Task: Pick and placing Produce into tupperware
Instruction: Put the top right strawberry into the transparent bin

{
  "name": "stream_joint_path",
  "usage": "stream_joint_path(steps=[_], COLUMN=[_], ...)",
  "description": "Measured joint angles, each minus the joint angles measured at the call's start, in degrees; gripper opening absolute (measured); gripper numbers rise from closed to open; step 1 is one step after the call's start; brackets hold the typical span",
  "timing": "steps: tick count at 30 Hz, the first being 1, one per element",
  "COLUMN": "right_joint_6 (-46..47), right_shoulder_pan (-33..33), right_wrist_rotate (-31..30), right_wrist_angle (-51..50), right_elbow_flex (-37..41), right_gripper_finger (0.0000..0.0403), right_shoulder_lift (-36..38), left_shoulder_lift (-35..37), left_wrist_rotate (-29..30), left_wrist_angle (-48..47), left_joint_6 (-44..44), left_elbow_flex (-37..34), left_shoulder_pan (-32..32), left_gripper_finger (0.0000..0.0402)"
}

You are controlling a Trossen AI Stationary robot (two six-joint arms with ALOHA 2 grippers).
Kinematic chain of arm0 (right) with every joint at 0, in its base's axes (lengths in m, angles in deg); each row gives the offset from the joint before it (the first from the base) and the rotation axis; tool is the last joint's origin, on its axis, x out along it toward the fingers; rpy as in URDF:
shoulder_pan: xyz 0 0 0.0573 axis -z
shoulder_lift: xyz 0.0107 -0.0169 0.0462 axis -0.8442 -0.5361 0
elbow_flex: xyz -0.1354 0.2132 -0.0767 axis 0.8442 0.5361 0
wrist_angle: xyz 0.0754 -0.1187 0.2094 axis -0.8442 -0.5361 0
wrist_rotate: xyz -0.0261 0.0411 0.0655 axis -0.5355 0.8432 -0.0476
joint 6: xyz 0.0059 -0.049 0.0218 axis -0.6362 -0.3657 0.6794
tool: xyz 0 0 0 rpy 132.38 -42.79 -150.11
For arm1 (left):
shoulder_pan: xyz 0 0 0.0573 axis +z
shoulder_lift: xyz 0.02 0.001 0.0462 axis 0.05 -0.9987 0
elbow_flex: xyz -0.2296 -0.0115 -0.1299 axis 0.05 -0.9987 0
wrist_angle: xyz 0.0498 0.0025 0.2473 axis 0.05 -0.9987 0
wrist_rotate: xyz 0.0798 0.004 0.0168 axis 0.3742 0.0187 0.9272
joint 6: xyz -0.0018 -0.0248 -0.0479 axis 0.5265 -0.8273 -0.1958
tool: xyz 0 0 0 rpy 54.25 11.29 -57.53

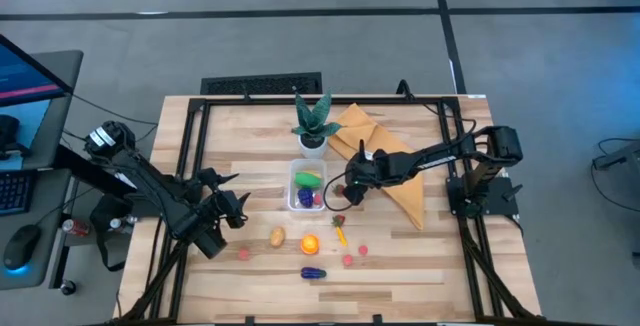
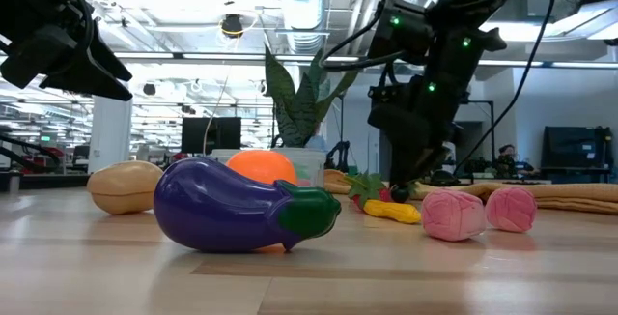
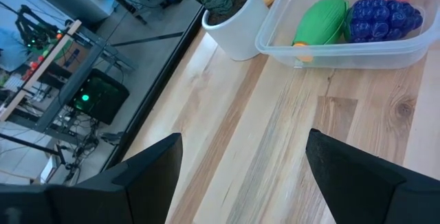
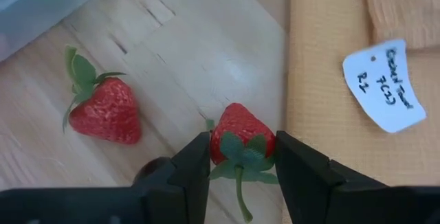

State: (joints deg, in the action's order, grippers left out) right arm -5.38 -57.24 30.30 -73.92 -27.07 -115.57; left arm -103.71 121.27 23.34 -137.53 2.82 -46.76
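Note:
The clear tupperware (image 1: pixel 305 188) stands on the table in front of the plant and holds a green piece (image 3: pixel 320 19), purple grapes (image 3: pixel 385 18) and a pink piece. My right gripper (image 4: pixel 237 162) is shut on a red strawberry (image 4: pixel 237 131), just right of the tupperware beside the mustard cloth. A second strawberry (image 4: pixel 103 110) lies on the wood nearby. My left gripper (image 3: pixel 240 176) is open and empty, left of the tupperware. An eggplant (image 1: pixel 313 273), an orange (image 1: pixel 310 245), a tan potato (image 1: pixel 277 236) and pink pieces (image 1: pixel 348 260) lie near the front. My right gripper pinches the strawberry's two sides, near its green leafy top (image 4: pixel 240 148), between its two fingers (image 4: pixel 196 165). The stem end faces back toward the wrist and the red tip points away. Whether the strawberry is clear of the table I cannot tell.
The plant in its white pot (image 1: pixel 313 131) stands just behind the tupperware. The mustard cloth (image 1: pixel 400 181) with a white tag (image 4: pixel 388 83) lies to the right. A yellow and red piece (image 1: pixel 340 230) lies in front of the tupperware.

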Motion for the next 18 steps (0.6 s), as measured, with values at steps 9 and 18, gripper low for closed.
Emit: stream_joint_path(steps=[9, 18], right_joint_6=[-3.4, -5.2], right_shoulder_pan=[-1.6, -3.0], right_wrist_rotate=[0.2, -0.9], right_wrist_angle=[-2.7, -6.8], right_elbow_flex=[-4.8, -9.5], right_gripper_finger=[0.014, 0.0145], right_shoulder_lift=[0.0, 0.0], left_shoulder_lift=[0.0, 0.0], left_wrist_rotate=[-0.1, -1.5], left_wrist_angle=[0.0, 0.0], left_joint_6=[0.0, 0.1], left_elbow_flex=[0.0, 0.0], left_shoulder_pan=[0.0, 0.0], left_gripper_finger=[0.03, 0.03])
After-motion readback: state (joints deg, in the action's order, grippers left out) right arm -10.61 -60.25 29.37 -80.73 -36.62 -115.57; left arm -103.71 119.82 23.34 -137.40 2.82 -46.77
